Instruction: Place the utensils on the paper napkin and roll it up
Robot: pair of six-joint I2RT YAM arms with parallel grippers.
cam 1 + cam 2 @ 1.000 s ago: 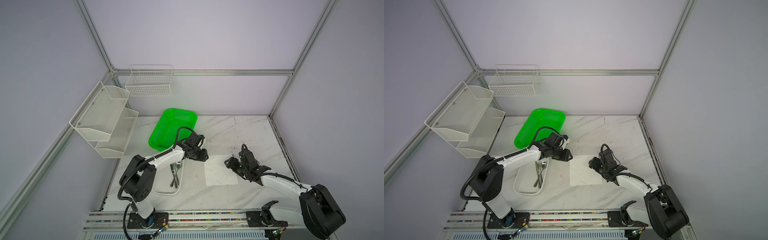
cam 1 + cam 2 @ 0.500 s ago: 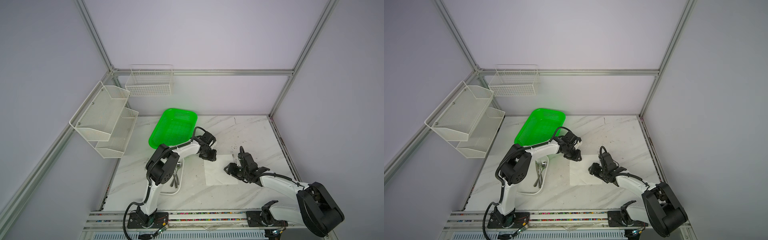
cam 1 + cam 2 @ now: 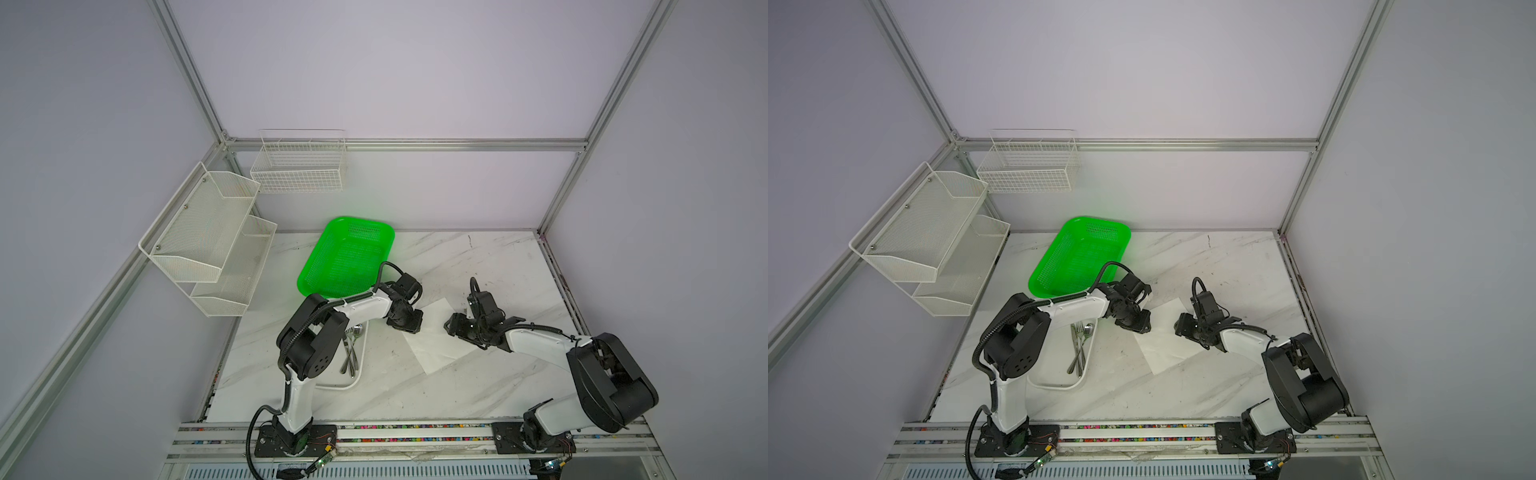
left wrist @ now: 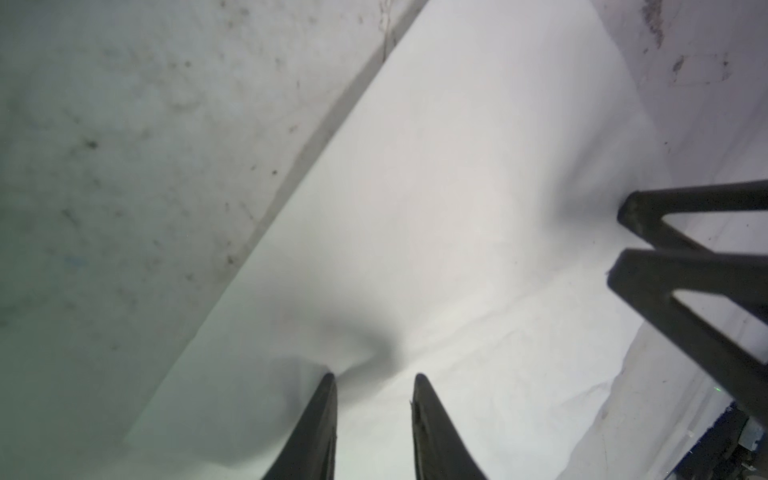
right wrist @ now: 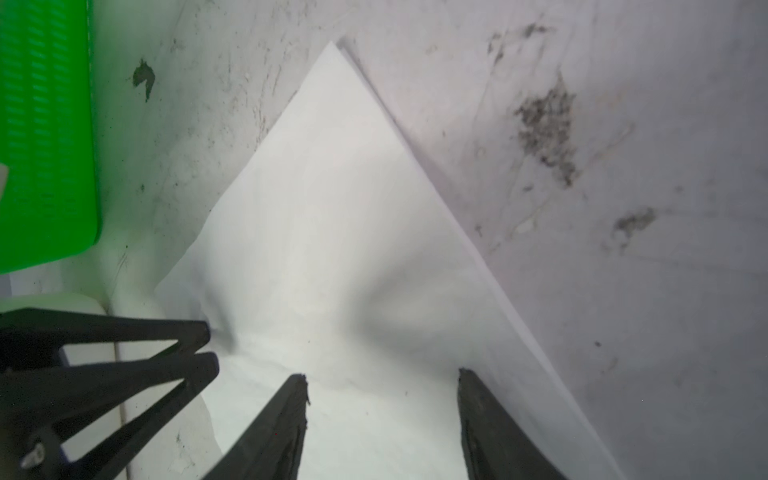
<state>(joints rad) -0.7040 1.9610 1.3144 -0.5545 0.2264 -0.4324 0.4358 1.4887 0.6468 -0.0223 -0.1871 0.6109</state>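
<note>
The left arm (image 3: 316, 345) is hiding part of the white tray (image 3: 1059, 384) and, in a top view, a little of the utensils (image 3: 1080, 349), which are lying in that tray with long axes running roughly 12 to 6 o'clock, heads toward 12 (the knife is hard to pick out). At their 3 o'clock the paper napkin (image 3: 440, 340) is lying mid-table, diamond-wise, one corner pointing toward 1 o'clock, side corners hidden under the grippers. The left gripper (image 4: 374, 378) is pressing its tips on the sheet narrowly parted, the right gripper (image 5: 382, 376) wider; whether either is pinching a fold I cannot tell.
</note>
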